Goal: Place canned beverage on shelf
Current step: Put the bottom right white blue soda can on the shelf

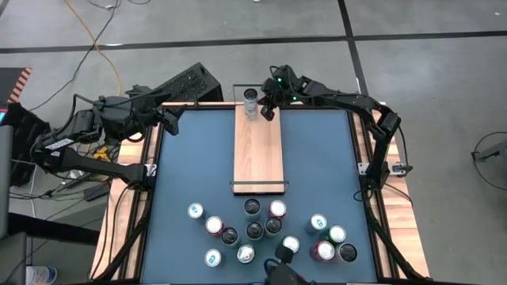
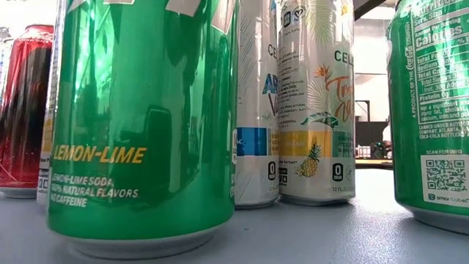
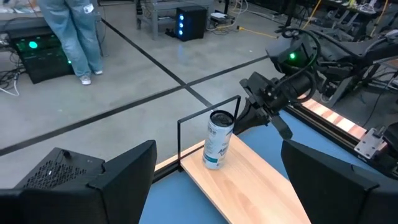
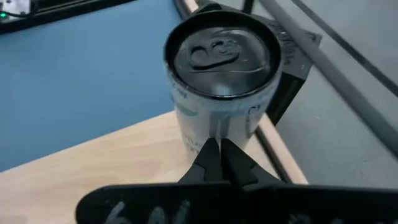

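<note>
While the can (image 1: 251,103) stands upright at the far end of the shelf (image 1: 259,158), the right end effector (image 1: 268,112) sits just beside it, fingers clenched on nothing. The left end effector (image 1: 168,120), released wide, waits farther off over the surface's far left corner.

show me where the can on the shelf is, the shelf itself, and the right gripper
can (image 3: 218,140): left wrist view, on its side wall.
shelf (image 1: 258,150): high view, on bare wood at mid-plank.
right gripper (image 4: 219,155): right wrist view, where its shut fingertips meet, beside the can.
</note>
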### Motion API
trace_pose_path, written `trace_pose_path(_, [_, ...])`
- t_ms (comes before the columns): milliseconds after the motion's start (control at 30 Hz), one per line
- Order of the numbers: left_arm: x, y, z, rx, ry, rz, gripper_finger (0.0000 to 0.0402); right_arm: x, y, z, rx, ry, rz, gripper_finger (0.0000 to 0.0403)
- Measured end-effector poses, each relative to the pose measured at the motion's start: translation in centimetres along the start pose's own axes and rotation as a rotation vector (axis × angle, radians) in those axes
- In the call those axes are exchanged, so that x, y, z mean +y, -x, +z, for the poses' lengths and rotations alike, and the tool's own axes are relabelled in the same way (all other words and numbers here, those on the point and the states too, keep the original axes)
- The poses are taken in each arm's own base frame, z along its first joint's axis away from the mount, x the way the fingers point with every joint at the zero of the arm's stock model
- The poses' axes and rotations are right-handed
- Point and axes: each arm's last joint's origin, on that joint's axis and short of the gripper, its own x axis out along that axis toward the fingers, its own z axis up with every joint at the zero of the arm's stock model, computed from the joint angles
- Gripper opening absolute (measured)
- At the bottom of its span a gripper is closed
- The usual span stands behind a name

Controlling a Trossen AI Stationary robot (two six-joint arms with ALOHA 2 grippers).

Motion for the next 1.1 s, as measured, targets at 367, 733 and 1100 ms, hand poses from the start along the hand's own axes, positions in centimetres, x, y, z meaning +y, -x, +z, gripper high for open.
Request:
trace_pose_path(367, [0.0,0.0,0.0,0.000,0.012,0.000,0.0332,0.0,0.0,-0.4,0.047,-0.023,-0.021,0.0000])
trace_pose_path(733, [0.0,0.0,0.0,0.000,0.025,0.000,0.0332,0.7,-1.3,-0.4,0.016,-0.007,0.001,0.0000])
trace_pose_path(1100, [0.0,0.0,0.0,-0.001,0.033,0.000,0.0332,0.6,-2.6,-0.9,0.016,-0.019,0.017,0.0000])
